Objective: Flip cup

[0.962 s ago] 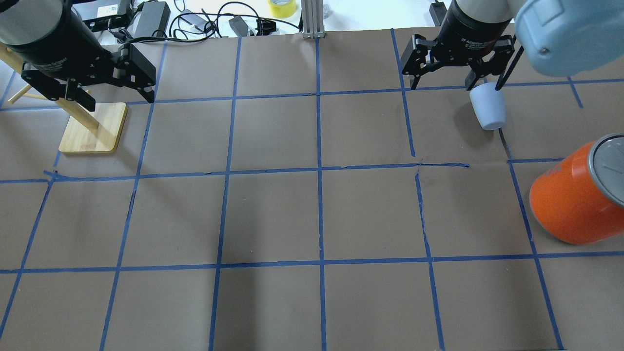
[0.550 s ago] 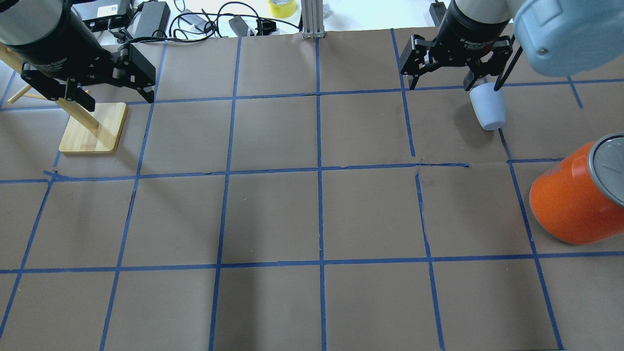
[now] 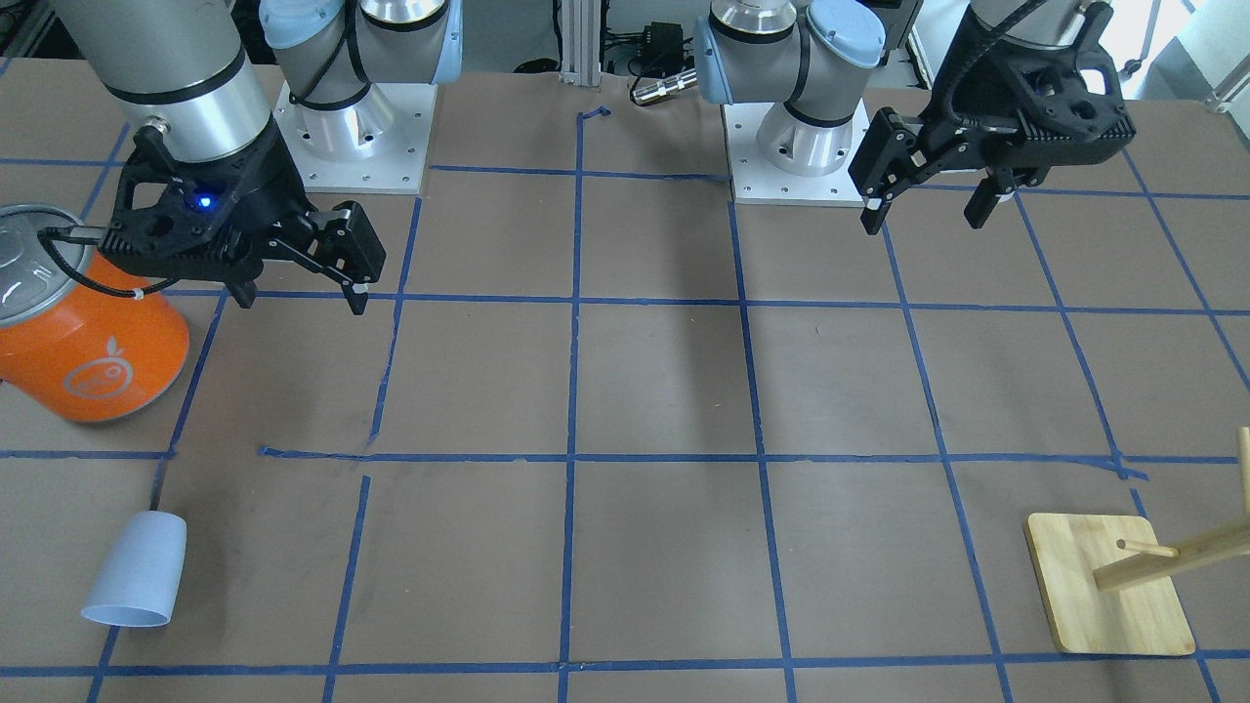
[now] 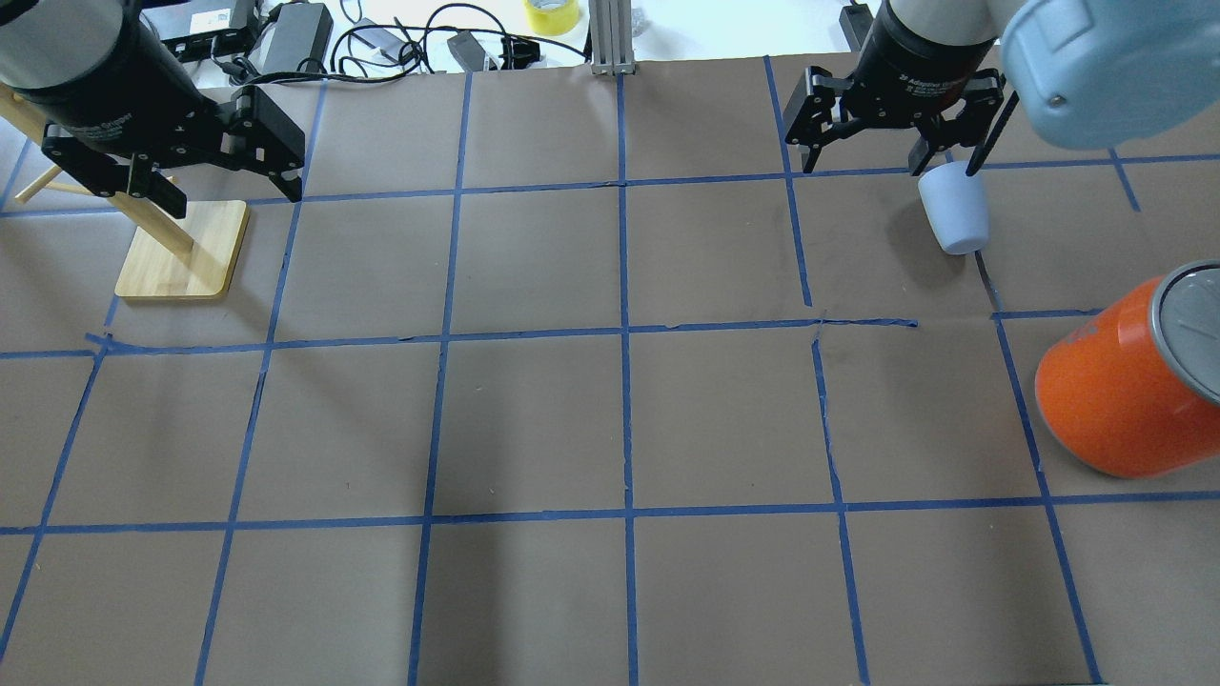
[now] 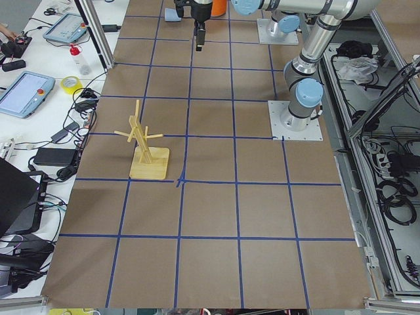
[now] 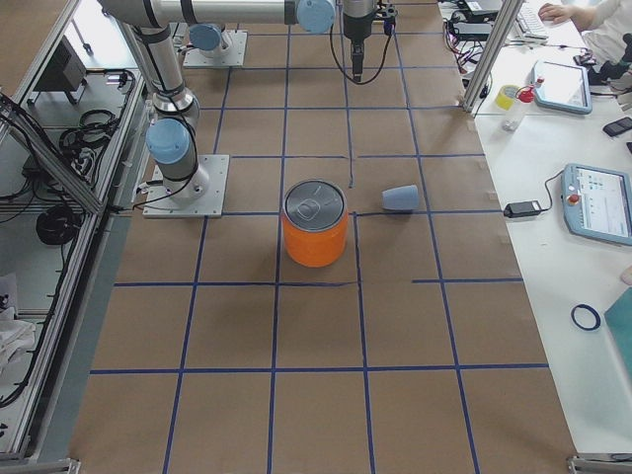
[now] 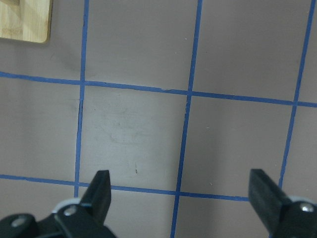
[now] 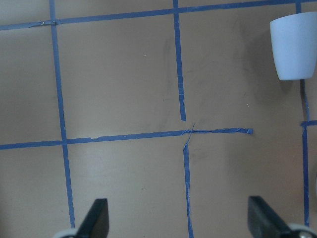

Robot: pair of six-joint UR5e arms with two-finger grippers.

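Note:
The cup (image 4: 953, 205) is a small pale bluish tumbler lying on its side on the brown table, far from the robot on its right side. It also shows in the front view (image 3: 137, 571), the right side view (image 6: 400, 197) and the top right of the right wrist view (image 8: 295, 47). My right gripper (image 3: 300, 298) is open and empty, held high over the table, nearer the robot's base than the cup and apart from it (image 4: 864, 170) (image 8: 179, 220). My left gripper (image 3: 923, 223) is open and empty, raised on the other side (image 4: 233, 195) (image 7: 182, 198).
A large orange can (image 4: 1115, 400) with a silver lid stands on the table's right side, between the cup and the robot (image 3: 88, 361). A wooden mug tree (image 4: 181, 252) stands at the far left (image 3: 1104, 586). Blue tape lines grid the table. Cables and boxes lie beyond the far edge.
The right arm has shifted only very slightly. The cup, the can and the left arm have not moved.

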